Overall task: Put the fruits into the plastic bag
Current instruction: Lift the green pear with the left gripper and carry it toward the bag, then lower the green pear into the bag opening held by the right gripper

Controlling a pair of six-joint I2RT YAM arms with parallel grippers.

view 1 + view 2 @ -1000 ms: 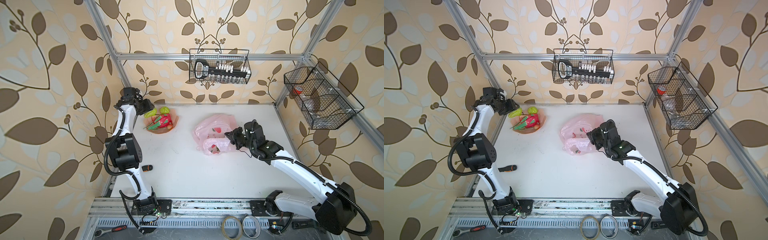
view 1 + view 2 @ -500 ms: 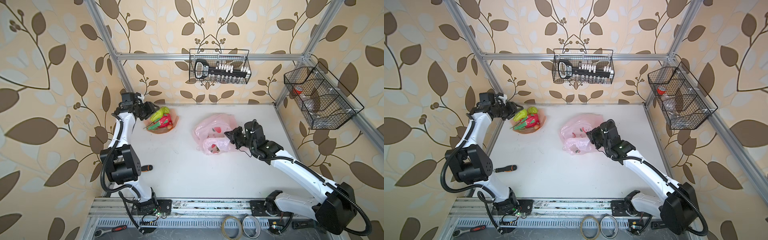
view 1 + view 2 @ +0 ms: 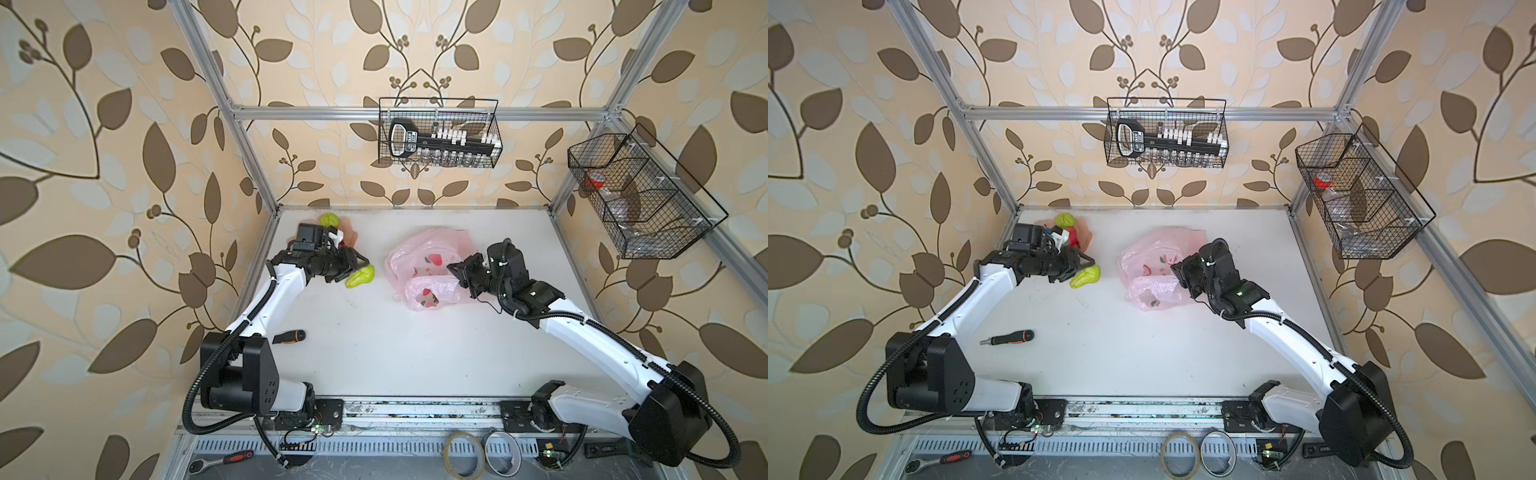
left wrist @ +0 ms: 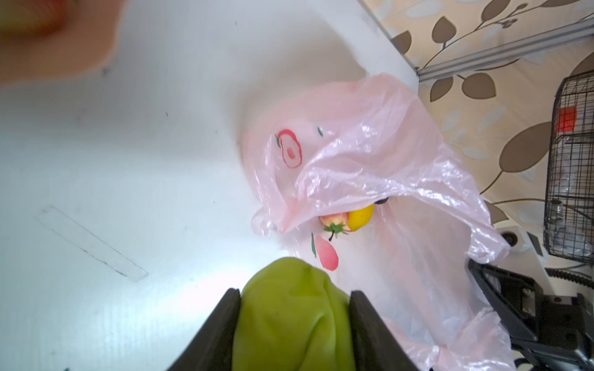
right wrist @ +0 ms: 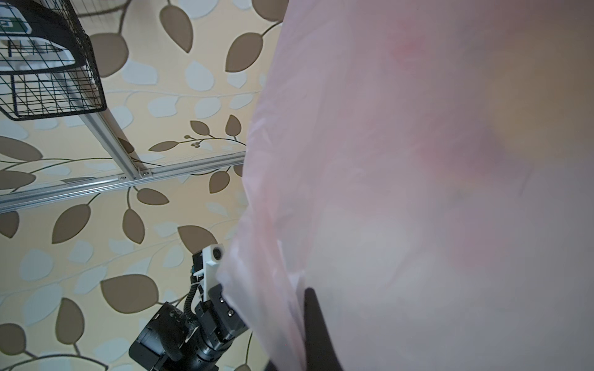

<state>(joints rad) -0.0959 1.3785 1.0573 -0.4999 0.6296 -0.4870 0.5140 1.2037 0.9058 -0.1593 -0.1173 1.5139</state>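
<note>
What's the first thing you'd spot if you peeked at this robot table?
The bright lumpy green fruit pops out first, pinched in the left gripper just left of the bag. Next comes the crinkly pink plastic bag in the middle of the table, its edge clamped by the right gripper. A yellow lemon and a little strawberry peek out of its mouth.
</note>
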